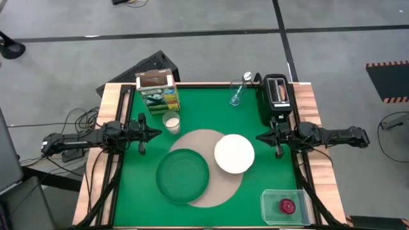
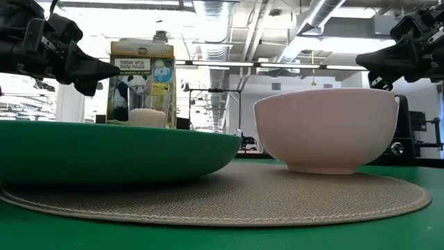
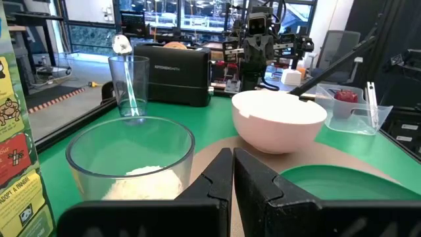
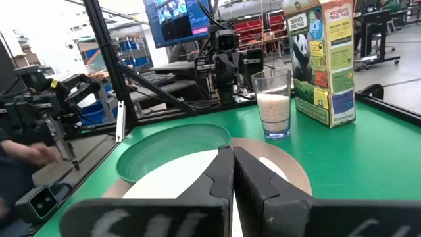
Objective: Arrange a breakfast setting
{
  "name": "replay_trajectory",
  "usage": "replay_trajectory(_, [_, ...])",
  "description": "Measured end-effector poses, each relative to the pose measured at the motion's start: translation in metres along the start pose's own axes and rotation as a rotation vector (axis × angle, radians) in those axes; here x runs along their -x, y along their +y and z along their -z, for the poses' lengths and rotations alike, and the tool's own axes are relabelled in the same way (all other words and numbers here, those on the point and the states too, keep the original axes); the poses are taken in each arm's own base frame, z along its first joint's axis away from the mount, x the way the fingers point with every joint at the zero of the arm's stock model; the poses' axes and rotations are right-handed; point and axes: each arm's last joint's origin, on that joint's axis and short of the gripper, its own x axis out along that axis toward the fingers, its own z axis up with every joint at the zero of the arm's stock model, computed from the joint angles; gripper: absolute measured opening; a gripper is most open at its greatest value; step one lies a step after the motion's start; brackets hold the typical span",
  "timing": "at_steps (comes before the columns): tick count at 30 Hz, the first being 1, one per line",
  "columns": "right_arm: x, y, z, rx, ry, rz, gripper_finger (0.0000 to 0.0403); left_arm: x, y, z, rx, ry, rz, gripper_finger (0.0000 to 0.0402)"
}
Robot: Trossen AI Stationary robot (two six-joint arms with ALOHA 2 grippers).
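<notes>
A round beige placemat (image 1: 208, 191) lies mid-table. The dark green plate (image 1: 183, 176) rests on its left part and the white bowl (image 1: 234, 153) on its right part. The glass of whitish grains stands just beyond the placemat, with the green-yellow cereal box (image 1: 156, 92) behind it. A metal spoon stands in a clear glass (image 1: 238, 92) at the far edge. The red apple (image 1: 287, 206) lies in a clear tub at the near right. My left gripper (image 1: 156, 133) hovers shut beside the glass of grains. My right gripper (image 1: 261, 136) hovers shut to the right of the bowl. Both are empty.
A black toaster (image 1: 277, 96) stands at the far right corner, just beyond my right arm. The clear tub (image 1: 271, 203) sits near the front right edge. Bare green table shows between the cereal box and the toaster, and at the front left.
</notes>
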Motion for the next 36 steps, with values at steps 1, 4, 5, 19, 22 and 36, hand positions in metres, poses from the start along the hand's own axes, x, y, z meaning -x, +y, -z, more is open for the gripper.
replay_trajectory(1, [0.000, 0.000, 0.000, 0.000, 0.000, 0.000, 0.0033, 0.000, 0.000, 0.000, 0.000, 0.000, 0.000, 0.0000])
replay_trajectory(4, [0.000, 0.000, 0.000, 0.000, 0.000, 0.000, 0.0033, 0.000, 0.000, 0.000, 0.000, 0.000, 0.000, 0.0000])
replay_trajectory(5, [0.000, 0.000, 0.000, 0.000, 0.000, 0.000, 0.0033, 0.000, 0.000, 0.000, 0.000, 0.000, 0.000, 0.0000])
replay_trajectory(19, [0.000, 0.000, 0.000, 0.000, 0.000, 0.000, 0.0033, 0.000, -0.001, -0.006, 0.043, -0.062, 0.010, 0.0000])
replay_trajectory(22, [0.000, 0.000, 0.000, 0.000, 0.000, 0.000, 0.0033, 0.001, -0.001, -0.011, 0.147, -0.112, 0.026, 0.0000])
replay_trajectory(36, [0.000, 0.000, 0.000, 0.000, 0.000, 0.000, 0.0033, 0.012, -0.003, -0.056, 0.112, -0.337, 0.012, 0.0000])
